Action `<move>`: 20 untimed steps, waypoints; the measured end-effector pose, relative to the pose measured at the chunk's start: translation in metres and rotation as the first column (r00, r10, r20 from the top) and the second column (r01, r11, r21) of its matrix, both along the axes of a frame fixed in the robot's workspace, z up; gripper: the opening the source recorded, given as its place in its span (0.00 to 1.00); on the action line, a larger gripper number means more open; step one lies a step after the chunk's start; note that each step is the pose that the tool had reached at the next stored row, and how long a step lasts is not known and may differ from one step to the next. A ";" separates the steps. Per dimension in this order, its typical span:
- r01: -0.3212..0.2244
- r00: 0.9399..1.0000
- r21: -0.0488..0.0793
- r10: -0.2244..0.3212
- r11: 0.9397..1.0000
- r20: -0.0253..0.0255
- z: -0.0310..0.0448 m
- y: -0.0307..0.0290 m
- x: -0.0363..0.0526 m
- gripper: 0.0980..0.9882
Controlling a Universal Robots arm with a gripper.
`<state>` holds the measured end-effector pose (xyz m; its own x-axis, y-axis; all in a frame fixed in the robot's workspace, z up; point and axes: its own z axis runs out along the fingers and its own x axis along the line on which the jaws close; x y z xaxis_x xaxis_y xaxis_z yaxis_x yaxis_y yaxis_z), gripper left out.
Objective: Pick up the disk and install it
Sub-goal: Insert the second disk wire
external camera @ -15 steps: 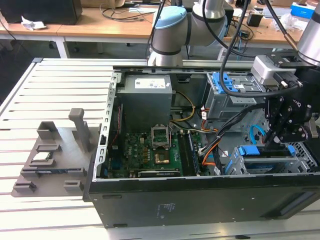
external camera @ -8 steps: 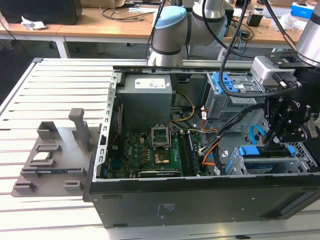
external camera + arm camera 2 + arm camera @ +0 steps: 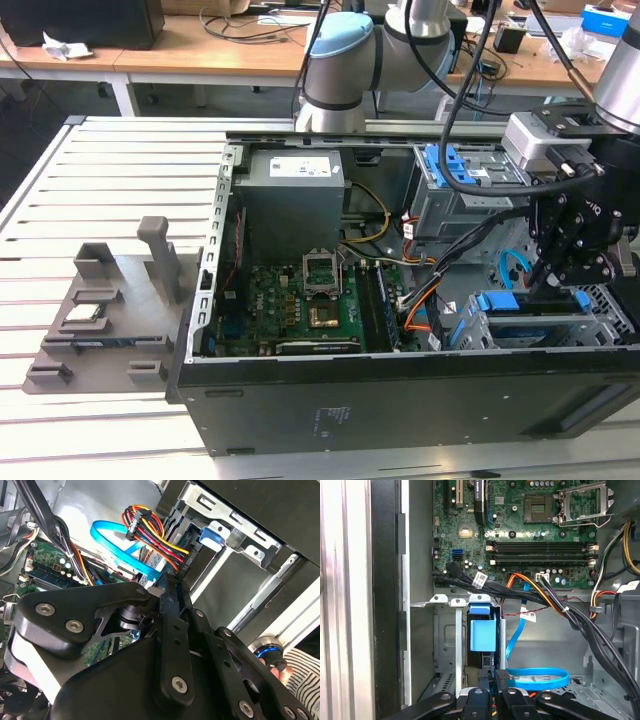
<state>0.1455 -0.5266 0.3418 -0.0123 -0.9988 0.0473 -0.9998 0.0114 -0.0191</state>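
While my tool [image 3: 570, 268] is pinched shut on the disk [image 3: 483, 636], the disk stands on edge in the metal cage [image 3: 449, 645] inside the computer case [image 3: 400, 390].

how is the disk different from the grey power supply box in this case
Colour: the disk is edged with blue plastic, while the power-supply box is plain grey with a white sticker.
Size: the power-supply box looks far bulkier than the disk.
Place: the disk sits in the metal cage right by the claw; the power-supply box sits well away from the claw.
Both are inside the open computer case.
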 end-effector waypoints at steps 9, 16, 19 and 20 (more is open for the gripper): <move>0.000 1.000 0.007 0.000 1.000 0.000 -0.0035 -0.0008 0.0000 0.07; 0.000 1.000 0.007 0.000 1.000 0.000 -0.0040 -0.0007 0.0000 0.22; 0.000 1.000 0.005 0.000 1.000 0.000 0.0057 0.0035 -0.0001 0.22; 0.000 1.000 0.003 0.000 1.000 0.000 0.0101 0.0060 -0.0001 0.22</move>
